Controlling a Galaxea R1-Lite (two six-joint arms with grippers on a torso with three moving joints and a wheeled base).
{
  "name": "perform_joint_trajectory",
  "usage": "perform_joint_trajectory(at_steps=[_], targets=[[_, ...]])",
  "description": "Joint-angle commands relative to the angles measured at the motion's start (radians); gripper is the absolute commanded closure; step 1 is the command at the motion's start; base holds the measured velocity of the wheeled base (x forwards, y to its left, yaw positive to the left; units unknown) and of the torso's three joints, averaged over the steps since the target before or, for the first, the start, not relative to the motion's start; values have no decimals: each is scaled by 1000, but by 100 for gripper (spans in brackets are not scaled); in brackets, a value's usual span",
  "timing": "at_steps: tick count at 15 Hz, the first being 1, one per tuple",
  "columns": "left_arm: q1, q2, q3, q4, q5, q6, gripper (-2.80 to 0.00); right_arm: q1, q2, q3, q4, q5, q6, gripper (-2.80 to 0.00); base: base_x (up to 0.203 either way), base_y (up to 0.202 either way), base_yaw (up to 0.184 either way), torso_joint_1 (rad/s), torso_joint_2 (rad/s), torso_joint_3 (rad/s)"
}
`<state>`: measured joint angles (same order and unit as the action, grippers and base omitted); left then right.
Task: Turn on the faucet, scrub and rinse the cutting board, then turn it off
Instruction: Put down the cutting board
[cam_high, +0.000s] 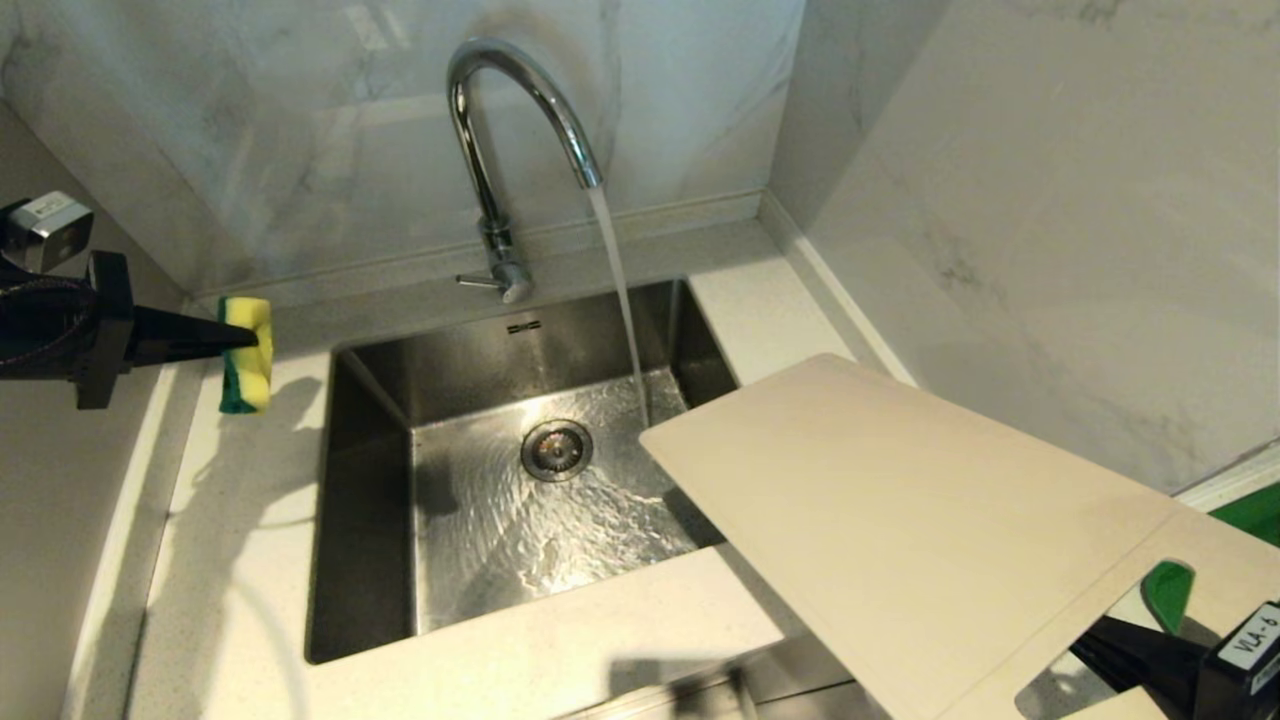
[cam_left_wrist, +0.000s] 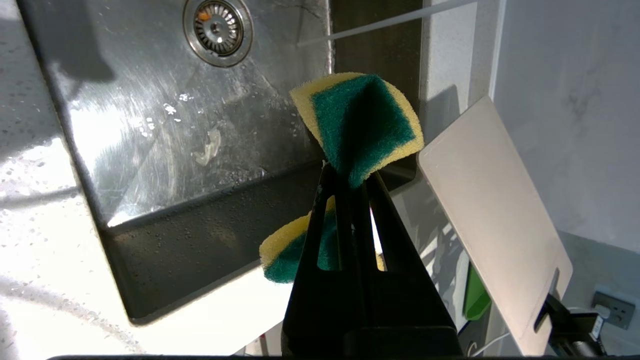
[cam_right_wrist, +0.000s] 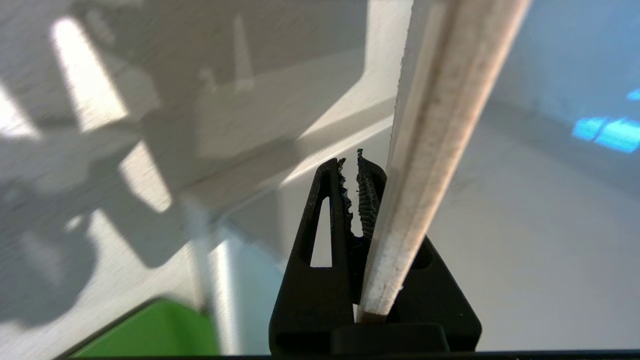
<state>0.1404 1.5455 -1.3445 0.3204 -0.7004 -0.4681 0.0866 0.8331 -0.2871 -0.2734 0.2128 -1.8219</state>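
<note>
Right gripper (cam_high: 1120, 640) clenched on the slot end of the cutting board (cam_high: 900, 510), held tilted over the steel sink's (cam_high: 380, 420) right corner beside the faucet's (cam_high: 500, 150) running stream; left gripper (cam_high: 245, 338) pinching a yellow-green sponge (cam_high: 246, 355) above the speckled white counter (cam_high: 240, 560), marble-look walls (cam_high: 1050, 200) behind.

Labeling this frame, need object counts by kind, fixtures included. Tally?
Faucet: 1, running
Sink: 1
Drain: 1
Sponge: 1, in left gripper
Cream board: 1, in right gripper
Green board: 1, mostly hidden behind the cream board
Grippers: 2
Total: 8
</note>
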Motion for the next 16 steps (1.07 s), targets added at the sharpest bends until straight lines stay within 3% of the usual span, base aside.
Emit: perform_joint_trajectory(at_steps=[1,9,16], targets=[[-1,1,1,2,-4,-3,0,1,-29,39,-1,-24,-10,0,0,0,0,0,0,0],[-21,1,9,3,-2,-1,0,1,-48,106,5,-151,6,0,0,0,0,0,0,0],[-30,1,16,2,-1,0,0,1,-40,111,61,-207,41,0,0,0,0,0,0,0]])
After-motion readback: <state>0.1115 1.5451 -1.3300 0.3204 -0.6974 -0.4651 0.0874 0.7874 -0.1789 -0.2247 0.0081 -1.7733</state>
